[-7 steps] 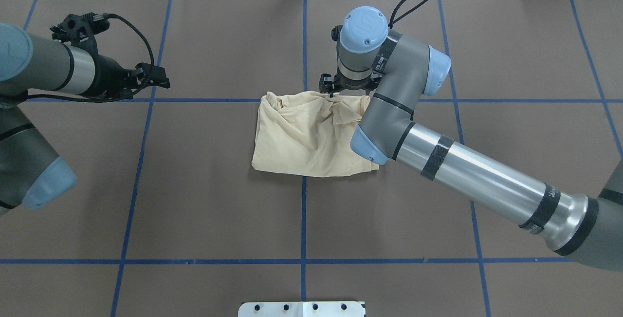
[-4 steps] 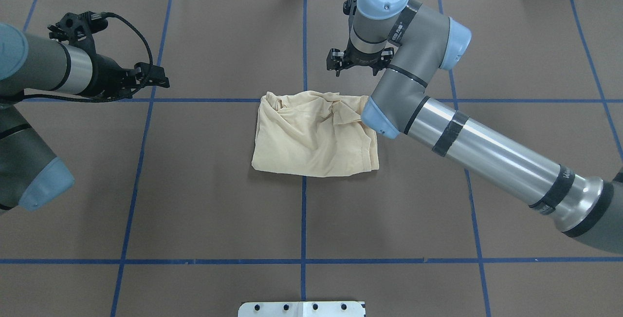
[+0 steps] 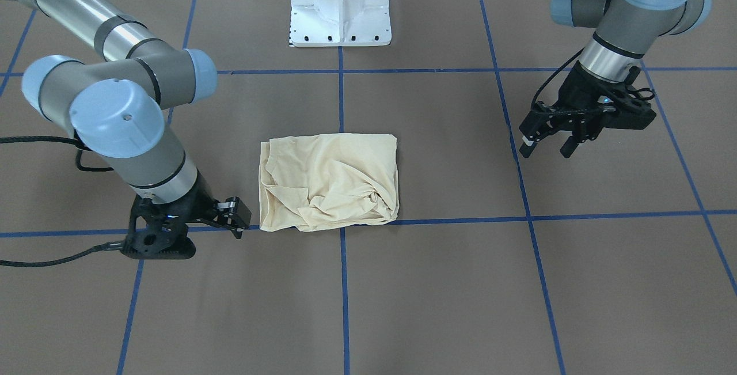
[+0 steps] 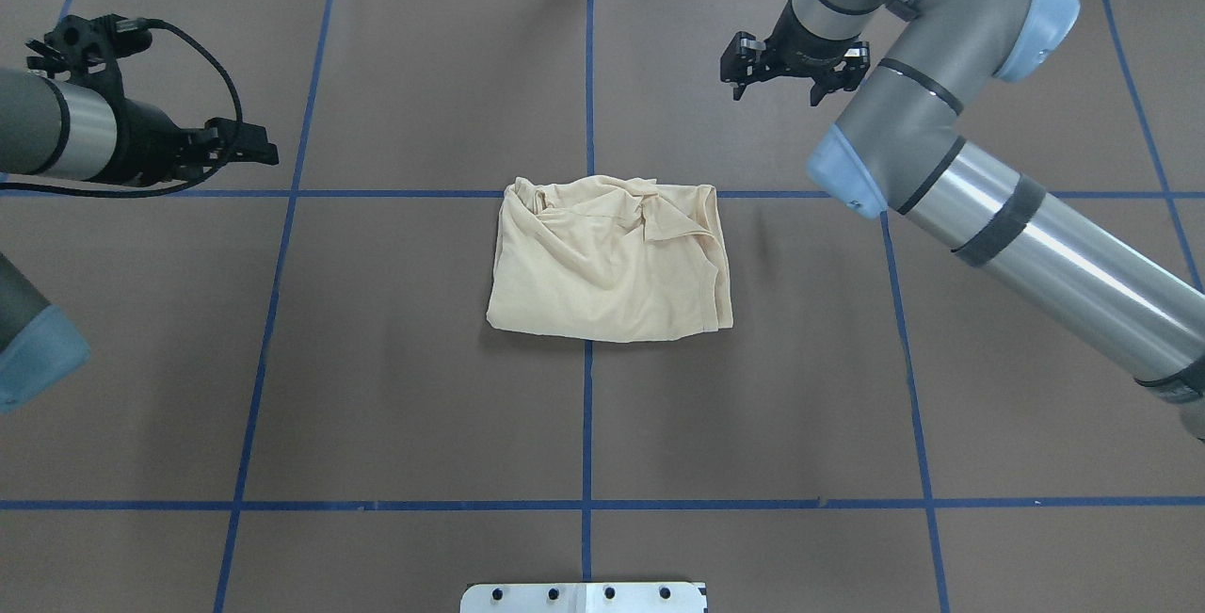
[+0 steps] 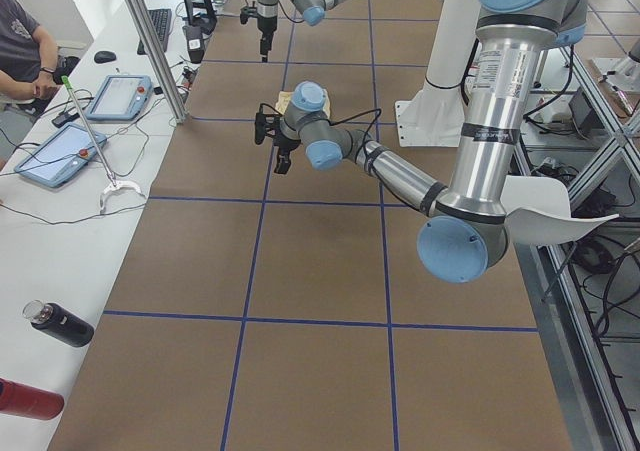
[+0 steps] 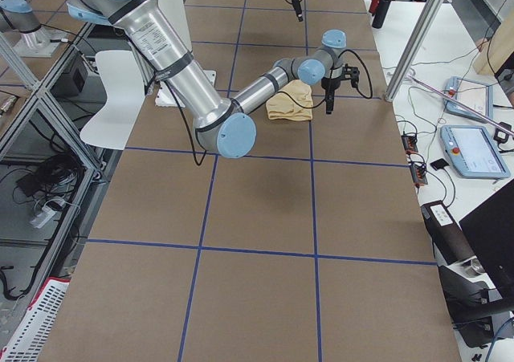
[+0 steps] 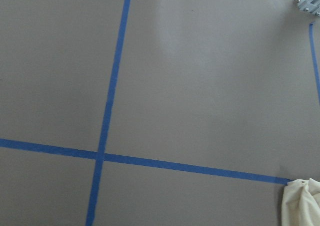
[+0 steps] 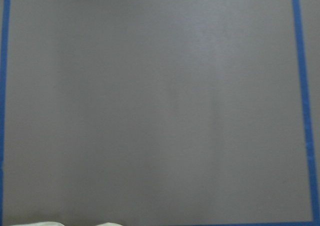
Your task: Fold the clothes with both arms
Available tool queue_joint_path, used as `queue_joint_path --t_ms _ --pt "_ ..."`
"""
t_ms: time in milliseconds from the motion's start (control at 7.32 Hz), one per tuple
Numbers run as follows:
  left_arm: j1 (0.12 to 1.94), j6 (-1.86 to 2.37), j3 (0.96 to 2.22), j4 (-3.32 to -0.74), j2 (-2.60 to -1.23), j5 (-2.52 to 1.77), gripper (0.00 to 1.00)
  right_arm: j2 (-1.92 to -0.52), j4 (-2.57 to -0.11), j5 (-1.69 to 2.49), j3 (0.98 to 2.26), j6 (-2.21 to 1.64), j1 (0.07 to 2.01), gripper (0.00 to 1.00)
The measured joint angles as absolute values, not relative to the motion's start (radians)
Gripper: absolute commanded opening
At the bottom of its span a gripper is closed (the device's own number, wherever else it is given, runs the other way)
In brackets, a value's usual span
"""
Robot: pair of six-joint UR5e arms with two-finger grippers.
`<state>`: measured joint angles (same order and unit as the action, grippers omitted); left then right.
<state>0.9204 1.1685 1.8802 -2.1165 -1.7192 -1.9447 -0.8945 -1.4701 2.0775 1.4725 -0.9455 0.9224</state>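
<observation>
- The right gripper (image 4: 779, 84) is no longer sitting over the far edge of the T-shirt (image 4: 607, 260). A second ago it was down at that edge; now it is lifting off and pulling away, farther from the robot and out to its own side.
- Its fingers are standing apart and carrying nothing, so the cloth is lying free, well apart from this gripper, back toward the robot and inward of it.
- The left gripper (image 4: 256, 144) is also drawing back outward, fingers apart and empty; the T-shirt is lying well inward of it, between the two grippers.
- The T-shirt is resting on the table (image 4: 424, 387) as a compact, roughly rectangular bundle, rumpled along the edge nearest the right gripper.
- Judging from this, the last fold is being released and the task is looking close to done, unless that rumpled edge is getting another tidy.
- Neither the print nor the neck label is showing, and the layers underneath are hidden.
- The left wrist view is catching only one corner of cloth; the right wrist view is blurred, giving a pale sliver at its bottom edge.
- In the left side view the near arm is covering most of the T-shirt.
</observation>
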Motion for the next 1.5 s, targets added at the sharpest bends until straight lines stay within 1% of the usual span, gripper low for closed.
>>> queue_joint_path --t_ms 273,546,820,1093,1366,1503 --pt "1.048 1.016 1.855 -2.116 -1.670 -1.946 1.00 -1.020 -1.494 2.167 1.573 -0.822 1.017 1.00" --pt "1.173 0.761 1.772 -2.129 -1.640 -1.948 1.00 -1.128 -1.490 2.242 1.627 -0.694 1.105 1.00" --pt "1.267 0.563 1.712 -2.199 -1.615 -1.948 1.00 -1.243 -1.473 2.262 1.658 -0.569 1.175 1.00" --pt "1.295 0.522 1.630 -2.337 -1.601 -1.941 1.00 -1.321 -1.411 2.249 1.633 -0.516 1.210 1.00" --pt "1.297 0.516 1.505 -2.459 -1.603 -1.915 1.00 -1.374 -1.325 2.203 1.600 -0.499 1.195 1.00" --pt "1.297 0.511 1.467 -2.478 -1.592 -1.910 1.00 -1.391 -1.308 2.166 1.594 -0.496 1.181 1.00"
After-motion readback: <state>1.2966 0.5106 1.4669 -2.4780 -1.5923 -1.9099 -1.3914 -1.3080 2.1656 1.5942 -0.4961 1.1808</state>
